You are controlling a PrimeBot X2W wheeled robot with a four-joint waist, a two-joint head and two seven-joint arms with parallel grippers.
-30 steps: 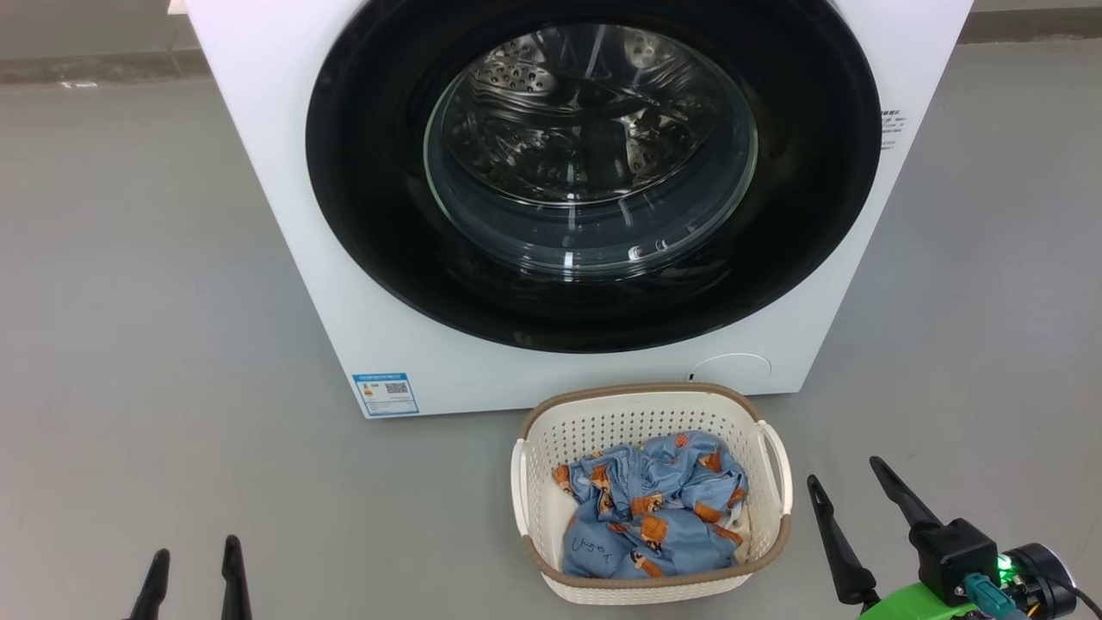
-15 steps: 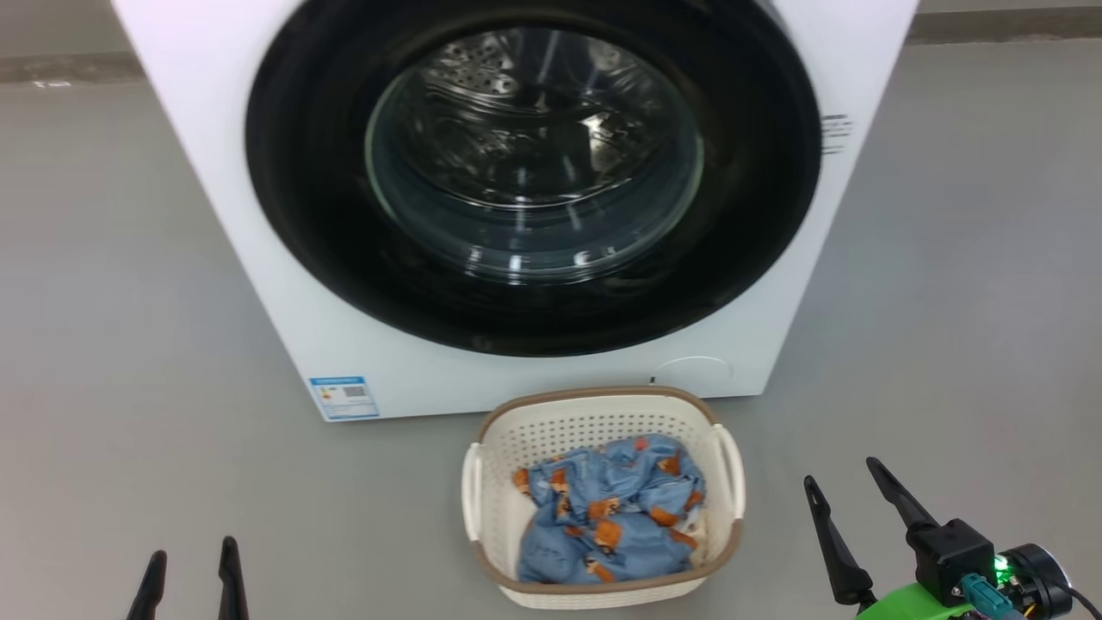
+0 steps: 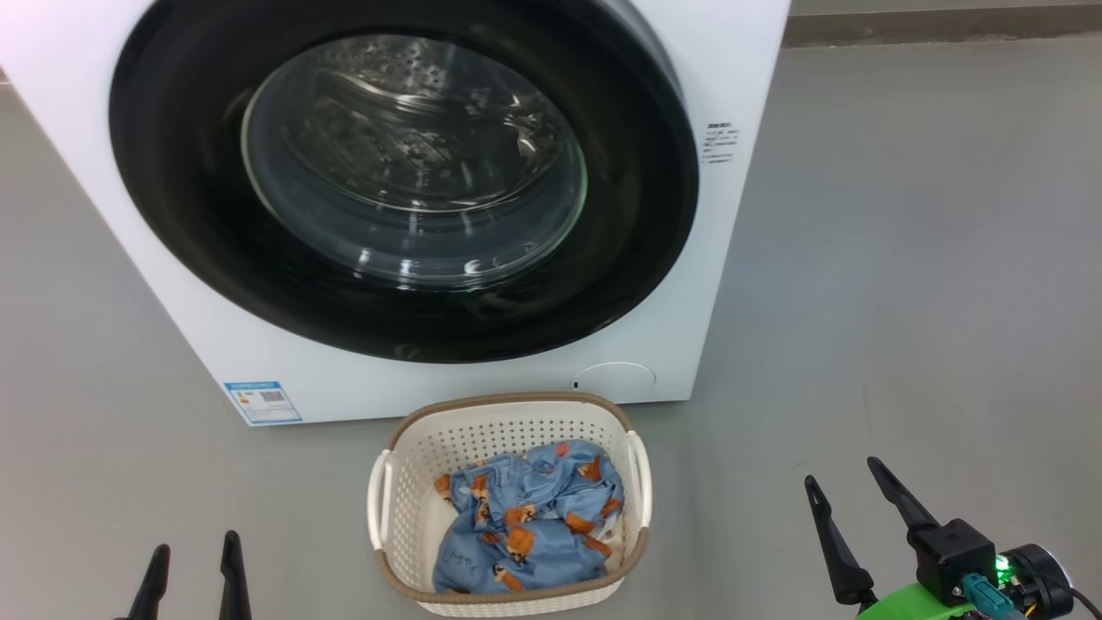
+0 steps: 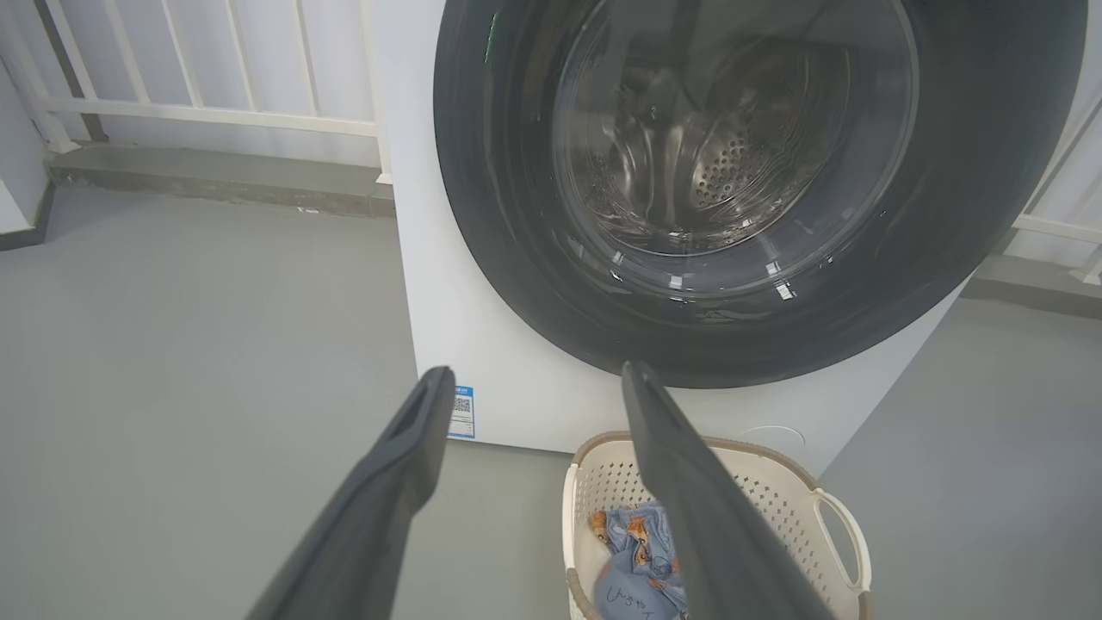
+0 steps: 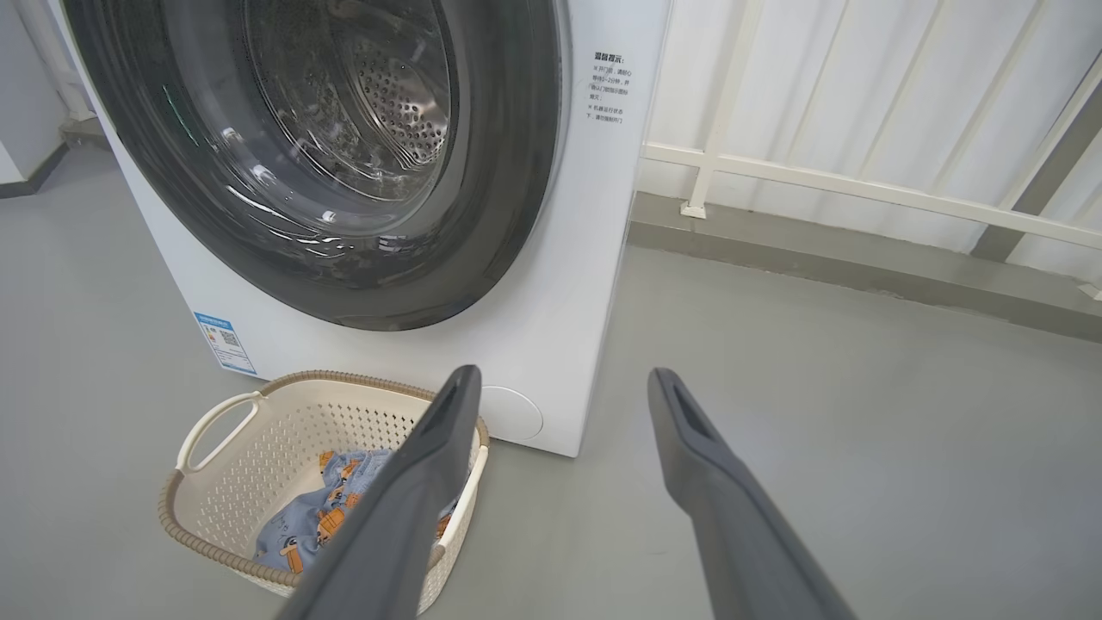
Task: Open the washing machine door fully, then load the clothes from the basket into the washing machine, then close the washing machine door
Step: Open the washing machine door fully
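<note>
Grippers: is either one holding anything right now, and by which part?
Nothing is held. The left gripper and right gripper are both open and empty; the clothes lie untouched in the basket.

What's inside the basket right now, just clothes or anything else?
The basket holds a crumpled heap of light blue clothes printed with orange figures, one fold with dark scribbles. Bare cream plastic shows left of the heap. Anything underneath it is covered.

One washing machine (image 3: 740, 86); one basket (image 3: 482, 433)
</note>
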